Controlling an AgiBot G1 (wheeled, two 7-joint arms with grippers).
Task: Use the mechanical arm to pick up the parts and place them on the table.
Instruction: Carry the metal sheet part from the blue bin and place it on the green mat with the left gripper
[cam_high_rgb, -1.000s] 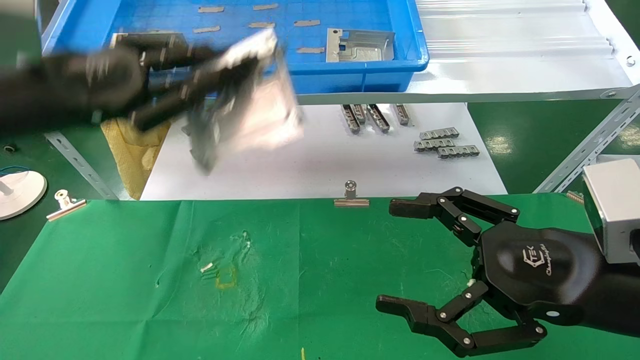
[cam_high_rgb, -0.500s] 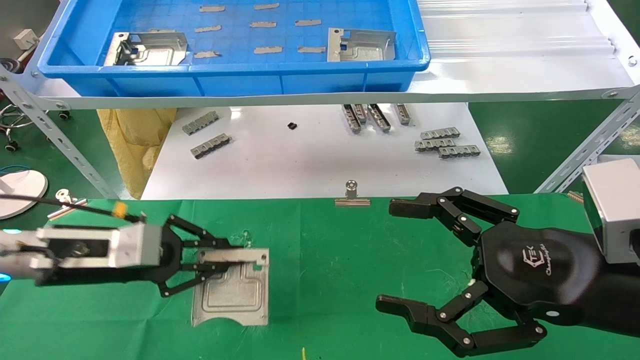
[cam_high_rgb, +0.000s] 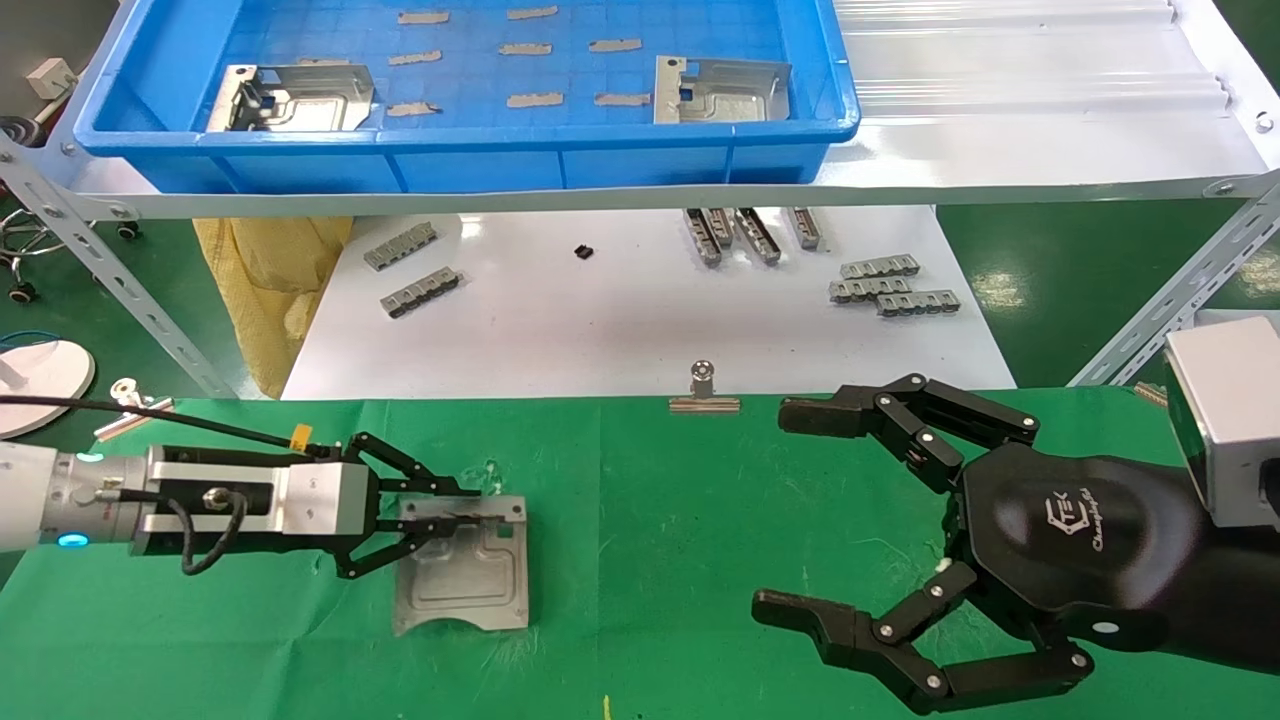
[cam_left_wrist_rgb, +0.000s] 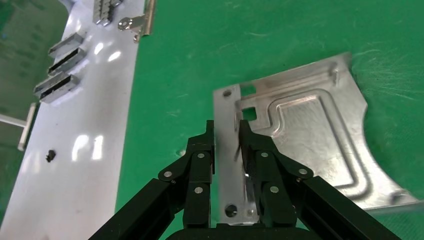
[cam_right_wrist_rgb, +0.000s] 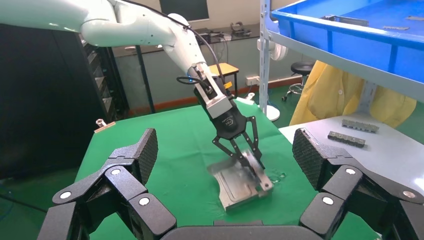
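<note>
A shiny silver part (cam_high_rgb: 470, 575) lies on the green table (cam_high_rgb: 650, 500) at the front left, by a faint yellow mark. My left gripper (cam_high_rgb: 450, 515) reaches in low from the left and is shut on the part's bent flange. In the left wrist view the black fingers (cam_left_wrist_rgb: 202, 150) sit on either side of the flange of the part (cam_left_wrist_rgb: 310, 135). Two more parts (cam_high_rgb: 290, 97) (cam_high_rgb: 720, 90) lie in the blue tray (cam_high_rgb: 460, 165). My right gripper (cam_high_rgb: 780, 510) is open and empty over the table's right side. The right wrist view shows the part (cam_right_wrist_rgb: 240, 185) slightly tilted on the cloth.
Behind the cloth a white sheet (cam_high_rgb: 640, 320) carries several small grey notched bars (cam_high_rgb: 890, 285). A metal clip (cam_high_rgb: 703, 390) stands at the cloth's far edge. The tray sits on a raised shelf with slanted metal struts (cam_high_rgb: 120, 280). A yellow bag (cam_high_rgb: 270, 290) lies under it.
My left gripper has carried the part from up near the tray down to the green table. In the last half second the part has settled lower. The right arm has not moved.
</note>
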